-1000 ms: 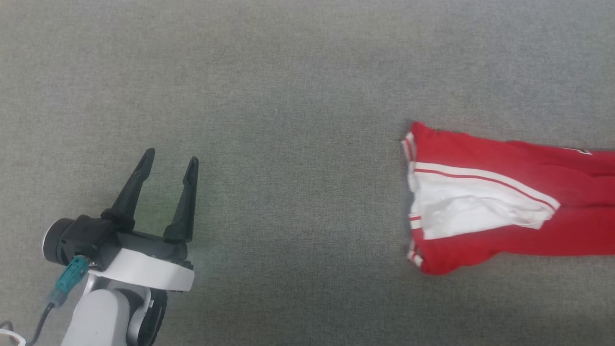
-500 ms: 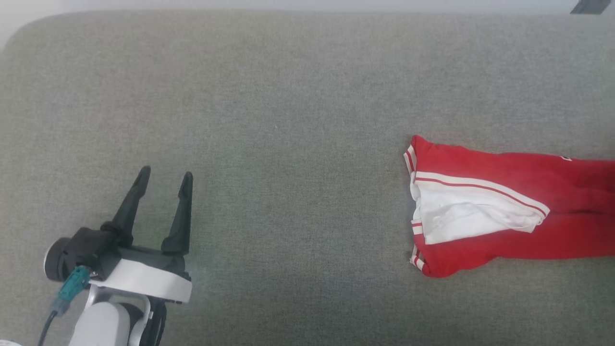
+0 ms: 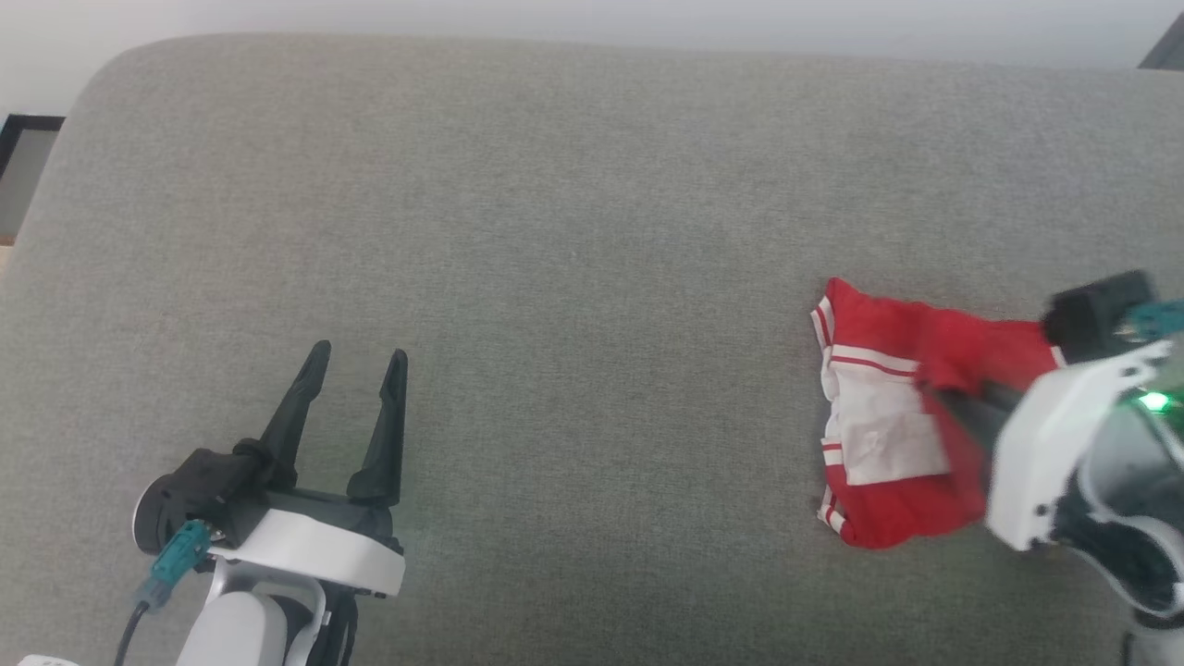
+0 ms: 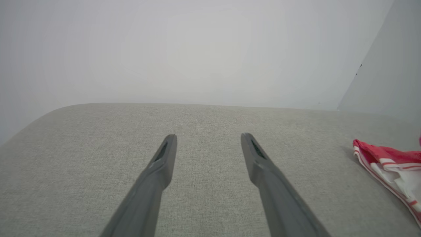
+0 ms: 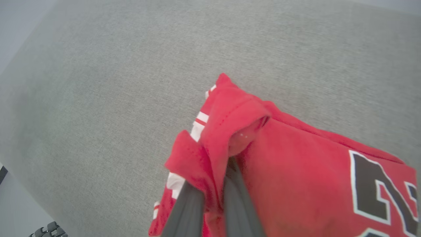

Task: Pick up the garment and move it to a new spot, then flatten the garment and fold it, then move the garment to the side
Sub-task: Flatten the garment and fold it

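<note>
The garment point(image 3: 883, 416) is a red jersey with a white sleeve and striped trim, bunched at the right of the grey cushion. In the right wrist view the garment point(image 5: 296, 171) shows a dark number outlined in white. My right gripper point(image 5: 213, 194) is shut on a raised fold of its red cloth, the fingers close together with fabric between them. From the head camera, that right gripper point(image 3: 967, 407) reaches in from the right edge, its tips buried in cloth. My left gripper point(image 3: 356, 361) hovers open and empty at the lower left, far from the garment point(image 4: 391, 166).
The grey fabric cushion point(image 3: 555, 231) spans the whole work area, with its rounded back-left corner and a pale wall behind it. A dark-framed object point(image 3: 18, 157) sits past the left edge. The left gripper point(image 4: 209, 144) points at the back edge.
The head camera has tilted up, bringing the cushion's back edge into view. The right gripper has come in from the right and gathered the garment, which now looks shorter and bunched.
</note>
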You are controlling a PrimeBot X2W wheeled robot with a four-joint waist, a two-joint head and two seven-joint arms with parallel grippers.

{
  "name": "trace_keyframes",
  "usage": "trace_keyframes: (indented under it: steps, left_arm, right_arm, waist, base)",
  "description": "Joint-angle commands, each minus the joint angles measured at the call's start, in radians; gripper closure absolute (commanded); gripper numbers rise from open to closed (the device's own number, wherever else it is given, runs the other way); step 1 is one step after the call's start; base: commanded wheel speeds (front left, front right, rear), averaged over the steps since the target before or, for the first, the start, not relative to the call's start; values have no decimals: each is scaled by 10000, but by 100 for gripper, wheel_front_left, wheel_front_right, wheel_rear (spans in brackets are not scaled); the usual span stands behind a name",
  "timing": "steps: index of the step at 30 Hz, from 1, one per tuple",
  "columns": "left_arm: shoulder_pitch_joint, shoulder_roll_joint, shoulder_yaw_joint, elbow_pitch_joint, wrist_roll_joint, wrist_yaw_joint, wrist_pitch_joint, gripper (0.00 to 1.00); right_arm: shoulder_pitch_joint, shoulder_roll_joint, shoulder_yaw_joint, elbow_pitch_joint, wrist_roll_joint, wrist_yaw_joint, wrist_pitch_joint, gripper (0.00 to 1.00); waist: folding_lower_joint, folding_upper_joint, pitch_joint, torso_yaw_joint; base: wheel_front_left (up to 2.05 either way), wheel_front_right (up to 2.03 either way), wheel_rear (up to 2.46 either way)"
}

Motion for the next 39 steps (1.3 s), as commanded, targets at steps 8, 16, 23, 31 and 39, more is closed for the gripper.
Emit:
trace_keyframes:
  steps: [8,16,23,31,39]
  left_arm:
    - [-57,-146,-127,192,-133,-12,-47,0]
    - [-68,38,-277,446,-401,-10,-47,0]
    - [185,175,-113,506,-472,-10,-45,0]
    - [361,386,-126,800,-679,-10,-45,0]
    - [533,419,-132,1190,-913,-11,-47,0]
  right_arm:
    - [-826,195,1210,1236,-375,4,-710,100]
    - [-992,102,1783,2674,-465,4,-1796,100]
    - [-1161,34,2058,3072,-88,4,-2699,0]
    - [-1376,-736,1600,3366,482,4,-4980,0]
    - [-1085,-1073,1654,4959,475,4,-7791,0]
  waist:
    - [0,0,33,246]
    - [0,0,-137,254]
    - [0,0,-383,-28]
    - [0,0,-697,-551]
    - [0,0,-1220,-832]
  base:
    - [0,0,0]
    - [0,0,0]
    - [0,0,0]
    - [0,0,0]
    - [0,0,0]
